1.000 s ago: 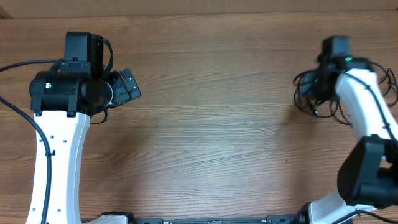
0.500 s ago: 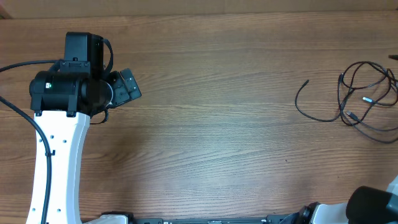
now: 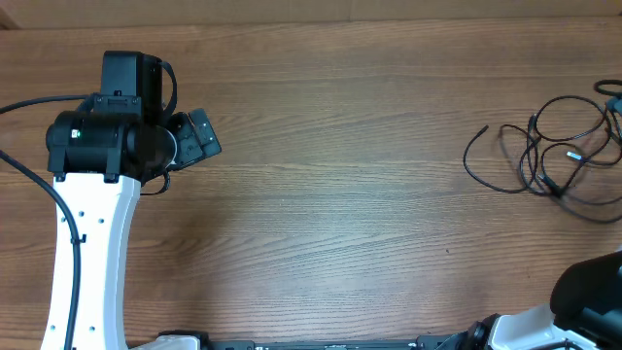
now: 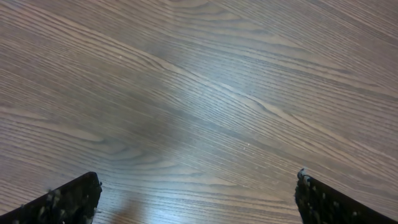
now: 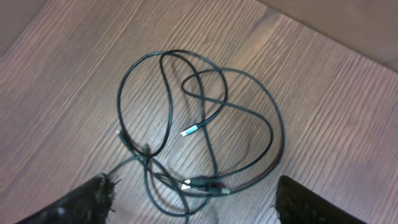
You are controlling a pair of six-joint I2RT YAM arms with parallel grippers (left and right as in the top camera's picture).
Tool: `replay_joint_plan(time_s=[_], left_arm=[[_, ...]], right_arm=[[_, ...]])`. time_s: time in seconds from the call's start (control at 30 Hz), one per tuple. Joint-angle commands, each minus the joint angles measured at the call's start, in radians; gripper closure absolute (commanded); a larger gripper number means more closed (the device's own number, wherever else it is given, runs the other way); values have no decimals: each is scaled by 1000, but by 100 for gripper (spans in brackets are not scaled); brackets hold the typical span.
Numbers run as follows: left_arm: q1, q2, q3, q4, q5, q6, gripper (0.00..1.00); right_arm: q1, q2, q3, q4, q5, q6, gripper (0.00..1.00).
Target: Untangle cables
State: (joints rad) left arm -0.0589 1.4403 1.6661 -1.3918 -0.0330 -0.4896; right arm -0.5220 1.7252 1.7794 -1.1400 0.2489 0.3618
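The cables (image 3: 550,183) lie in a loose tangle of thin black loops on the wooden table at the far right; one free end (image 3: 483,128) points left. In the right wrist view the same cables (image 5: 205,184) lie on the table below my right gripper (image 5: 196,202). It is open, with its fingers (image 5: 93,199) wide apart on either side of the small plugs and nothing held. My left gripper (image 3: 199,136) hangs over bare wood far to the left. It is open and empty, as the left wrist view (image 4: 198,199) shows.
The table's far edge (image 3: 311,23) runs along the top of the overhead view. The right arm's base (image 3: 593,297) sits at the bottom right corner. The left arm's own thick black cable (image 3: 39,100) trails off to the left.
The right arm was over the cables a second ago and has pulled back out of the overhead view. Its gripper has opened, and the cables now lie spread on the table.
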Motion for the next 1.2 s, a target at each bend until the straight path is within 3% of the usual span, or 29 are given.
replay_joint_plan(time_s=[0.0, 0.2, 0.37, 0.47, 0.67, 0.8, 0.97, 1.17], left_arm=[[-3, 0, -4, -3, 8, 23, 0], [-3, 0, -4, 33, 8, 47, 0], [-15, 0, -4, 128, 8, 150, 0], [-34, 5, -4, 160, 8, 222, 0], [-87, 38, -4, 96, 9, 320, 1], [-127, 90, -4, -25, -4, 344, 0], [-120, 137, -5, -164, -37, 221, 1], [-106, 106, -7, -232, -37, 189, 0]], right_arm=[[-1, -16, 6, -9, -121, -28, 16], [29, -16, 6, -56, -525, -283, 11], [119, -18, 6, -124, -542, -385, 0], [208, -18, 6, -174, -538, -420, 0], [370, -18, 6, -235, -489, -365, 0], [455, -18, 6, -270, -336, -278, 0], [539, -23, 5, -331, -274, -237, 0], [599, -132, -85, -305, -272, -230, 0]])
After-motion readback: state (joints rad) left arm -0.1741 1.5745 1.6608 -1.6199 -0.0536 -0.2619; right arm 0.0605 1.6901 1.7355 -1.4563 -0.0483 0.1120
